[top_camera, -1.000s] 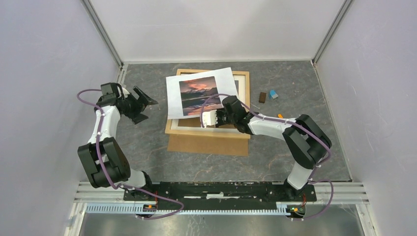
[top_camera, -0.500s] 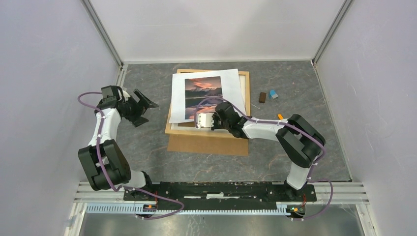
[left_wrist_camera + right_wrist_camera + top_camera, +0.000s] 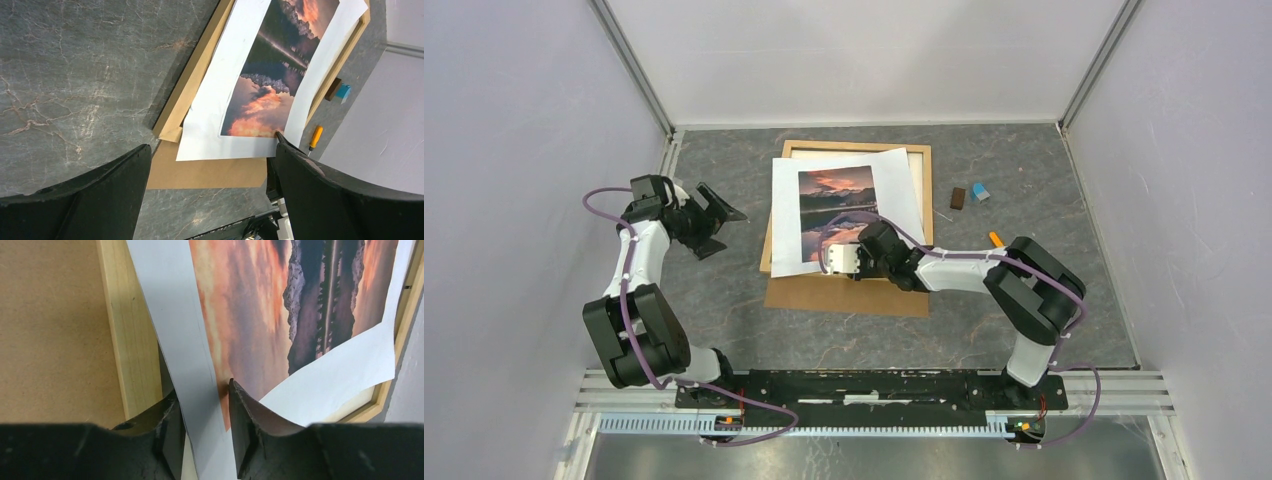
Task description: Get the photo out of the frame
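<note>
The photo (image 3: 844, 200), an orange sunset mirrored in dark water inside a white border, is laid askew over the light-wood frame (image 3: 921, 152) at mid-table, its near-left corner overhanging the rim. The right gripper (image 3: 202, 390) is narrowly parted around the near border. The left gripper (image 3: 727, 224) is held wide, well left. A brown backing board (image 3: 844, 295) is seen under the frame's near edge.

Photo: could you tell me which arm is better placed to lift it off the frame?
Probably right: the right gripper straddles the photo's near border over the frame; the left gripper hangs open off to the side, touching nothing.
</note>
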Controlling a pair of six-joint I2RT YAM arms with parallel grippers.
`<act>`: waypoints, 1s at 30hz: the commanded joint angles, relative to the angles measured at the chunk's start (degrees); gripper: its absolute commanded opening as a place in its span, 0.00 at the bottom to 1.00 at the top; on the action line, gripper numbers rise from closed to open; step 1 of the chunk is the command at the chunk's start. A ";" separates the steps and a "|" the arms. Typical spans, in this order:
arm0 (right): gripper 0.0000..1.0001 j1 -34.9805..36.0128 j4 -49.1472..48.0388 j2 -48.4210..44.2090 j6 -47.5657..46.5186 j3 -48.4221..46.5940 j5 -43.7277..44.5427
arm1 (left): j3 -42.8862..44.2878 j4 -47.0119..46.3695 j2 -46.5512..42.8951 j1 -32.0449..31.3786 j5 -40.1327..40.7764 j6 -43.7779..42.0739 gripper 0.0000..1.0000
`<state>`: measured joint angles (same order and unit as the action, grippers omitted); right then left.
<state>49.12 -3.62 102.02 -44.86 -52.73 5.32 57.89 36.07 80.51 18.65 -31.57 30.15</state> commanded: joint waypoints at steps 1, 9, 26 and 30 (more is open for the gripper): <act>0.41 0.03 2.55 -2.53 3.49 -2.34 -1.49 | 0.95 0.87 -1.66 0.33 -0.59 -4.36 1.00; 0.59 -0.08 7.35 -2.74 6.45 -7.10 -6.10 | 1.53 1.57 -2.28 0.06 -2.35 -6.63 1.00; 0.98 -17.06 26.84 -7.08 17.21 -30.72 -26.06 | 32.52 22.64 8.18 -11.99 4.98 -34.99 1.00; 0.98 -25.00 30.93 -8.98 17.59 -30.04 -27.82 | 38.13 22.79 11.40 -14.12 12.85 -37.72 1.00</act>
<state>29.89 20.01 95.98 -29.67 -82.30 -18.76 90.83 55.40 89.30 5.74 -26.68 -0.19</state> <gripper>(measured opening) 0.979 0.996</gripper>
